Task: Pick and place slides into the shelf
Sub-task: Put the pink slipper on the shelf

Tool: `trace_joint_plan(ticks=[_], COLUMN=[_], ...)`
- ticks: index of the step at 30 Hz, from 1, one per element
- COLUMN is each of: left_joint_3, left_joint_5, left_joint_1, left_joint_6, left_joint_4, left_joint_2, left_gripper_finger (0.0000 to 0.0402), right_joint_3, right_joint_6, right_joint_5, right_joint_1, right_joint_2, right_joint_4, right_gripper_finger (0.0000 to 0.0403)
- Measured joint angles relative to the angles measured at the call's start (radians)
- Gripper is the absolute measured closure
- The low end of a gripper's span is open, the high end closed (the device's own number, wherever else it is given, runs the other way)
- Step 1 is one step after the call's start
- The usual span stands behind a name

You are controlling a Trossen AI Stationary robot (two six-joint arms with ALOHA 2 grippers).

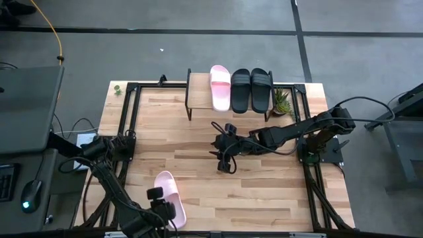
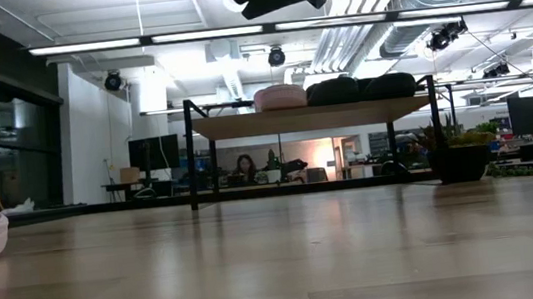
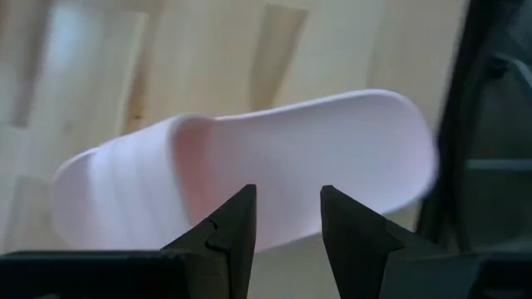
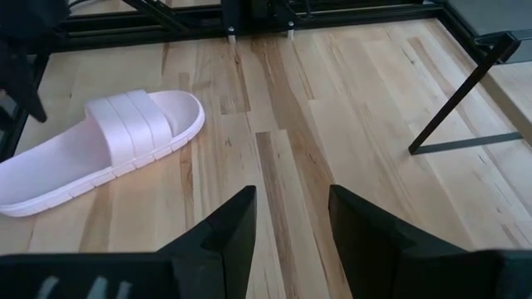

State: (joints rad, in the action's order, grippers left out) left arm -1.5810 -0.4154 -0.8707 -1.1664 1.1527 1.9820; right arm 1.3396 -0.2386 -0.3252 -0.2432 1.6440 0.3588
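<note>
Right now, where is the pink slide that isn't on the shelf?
In the high view, the loose pink slide lies near the table's front edge, left of centre, beside the left gripper.

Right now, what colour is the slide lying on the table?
Light pink slide; the right wrist view shows it best.

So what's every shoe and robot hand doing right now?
Pink slide on shelf: lying flat on the shelf top.
Black slides: side by side on the shelf.
Other pink slide: on the table, not held.
Left tool: open, hovering over that slide.
Right tool: open, empty, above mid-table.
</note>
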Motion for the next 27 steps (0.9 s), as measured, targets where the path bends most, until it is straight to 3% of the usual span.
trace_joint_plan(ticks=[27], left_joint_3=[0.0], left_joint_5=[-0.015], left_joint_1=[0.007], left_joint_6=[0.064], left_joint_4=[-0.015], left_joint_2=[-0.002], left_gripper_finger=[0.0282], right_joint_3=[0.0], right_joint_6=[0.0], right_joint_5=[-0.001], right_joint_1=[0.0], right_joint_2=[0.0], right_joint_4=[0.0], right_gripper_finger=[0.026])
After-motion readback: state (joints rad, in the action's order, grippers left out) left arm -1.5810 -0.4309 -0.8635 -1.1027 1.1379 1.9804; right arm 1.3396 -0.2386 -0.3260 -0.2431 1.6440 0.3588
